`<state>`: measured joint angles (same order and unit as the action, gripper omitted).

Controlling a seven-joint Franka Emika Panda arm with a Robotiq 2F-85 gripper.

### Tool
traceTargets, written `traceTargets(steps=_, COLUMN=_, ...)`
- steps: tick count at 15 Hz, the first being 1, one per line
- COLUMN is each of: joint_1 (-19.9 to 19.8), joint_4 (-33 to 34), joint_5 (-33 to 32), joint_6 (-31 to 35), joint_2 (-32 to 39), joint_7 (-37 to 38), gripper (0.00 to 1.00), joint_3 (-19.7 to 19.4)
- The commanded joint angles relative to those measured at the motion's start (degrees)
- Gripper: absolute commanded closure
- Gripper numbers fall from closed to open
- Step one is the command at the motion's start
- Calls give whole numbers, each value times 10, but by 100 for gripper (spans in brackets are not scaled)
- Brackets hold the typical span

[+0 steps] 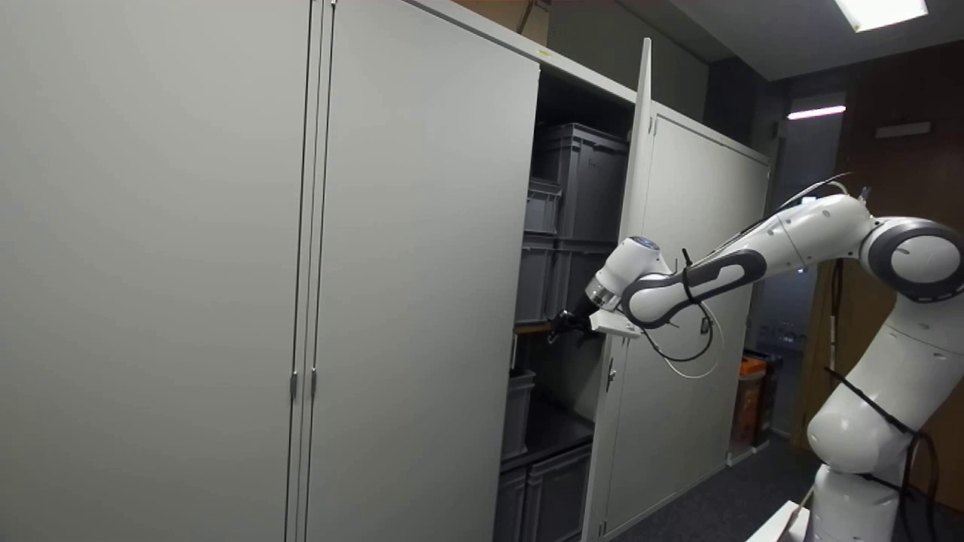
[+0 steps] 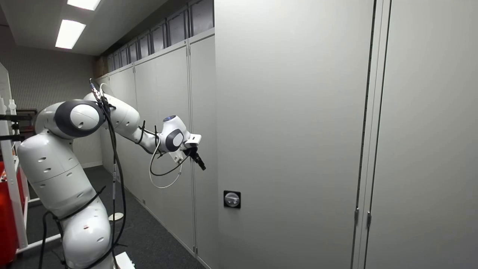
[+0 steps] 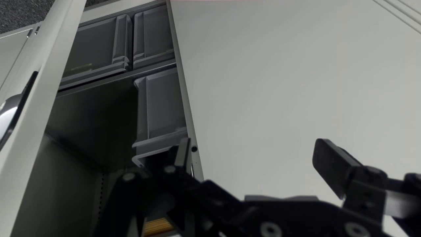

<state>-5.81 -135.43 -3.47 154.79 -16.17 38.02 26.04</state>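
Note:
My gripper (image 3: 252,144) is black, open and empty; its two fingers stand wide apart in the wrist view. It also shows in both exterior views (image 1: 556,331) (image 2: 201,165). It is at the cabinet opening, between a closed grey door (image 1: 422,248) and an open door (image 1: 637,181). In the wrist view the closed door's pale face (image 3: 279,82) lies behind the fingers, and the left finger overlaps its edge; I cannot tell if they touch. The open door's edge (image 3: 49,85) and handle (image 3: 10,113) are at the left. The open door's outer face (image 2: 291,123) carries a round lock (image 2: 232,199).
Grey plastic boxes (image 1: 595,188) are stacked inside the cabinet, with more on the lower shelf (image 1: 557,444). Further closed doors (image 2: 160,112) line the wall. An orange bin (image 1: 748,399) stands beyond. A white frame (image 2: 13,179) with red fabric is behind the arm.

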Motion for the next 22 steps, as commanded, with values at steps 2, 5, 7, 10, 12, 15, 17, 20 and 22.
traceTargets(steps=2, joint_1=-25, joint_4=48, joint_5=-70, joint_6=-9, joint_2=36, joint_7=84, gripper=0, joint_3=24)
traceTargets(steps=5, joint_1=-40, joint_4=64, joint_5=-116, joint_6=-5, joint_2=52, joint_7=146, gripper=0, joint_3=42)
traceTargets(steps=7, joint_1=-49, joint_4=73, joint_5=-148, joint_6=-5, joint_2=61, joint_7=190, gripper=0, joint_3=56)
traceTargets(steps=10, joint_1=-60, joint_4=89, joint_5=-196, joint_6=-7, joint_2=71, joint_7=256, gripper=0, joint_3=72)
traceTargets(steps=12, joint_1=-70, joint_4=99, joint_5=-232, joint_6=-5, joint_2=78, joint_7=304, gripper=0, joint_3=82)
traceTargets(steps=15, joint_1=-81, joint_4=116, joint_5=-293, joint_6=-6, joint_2=90, joint_7=381, gripper=0, joint_3=93)
traceTargets(steps=17, joint_1=-87, joint_4=127, joint_5=-337, joint_6=-9, joint_2=99, joint_7=432, gripper=0, joint_3=100)
traceTargets(steps=20, joint_1=-94, joint_4=139, joint_5=-413, joint_6=-11, joint_2=110, joint_7=518, gripper=0, joint_3=109)
traceTargets(steps=22, joint_1=-93, joint_4=147, joint_5=-465, joint_6=-16, joint_2=119, joint_7=575, gripper=0, joint_3=112)
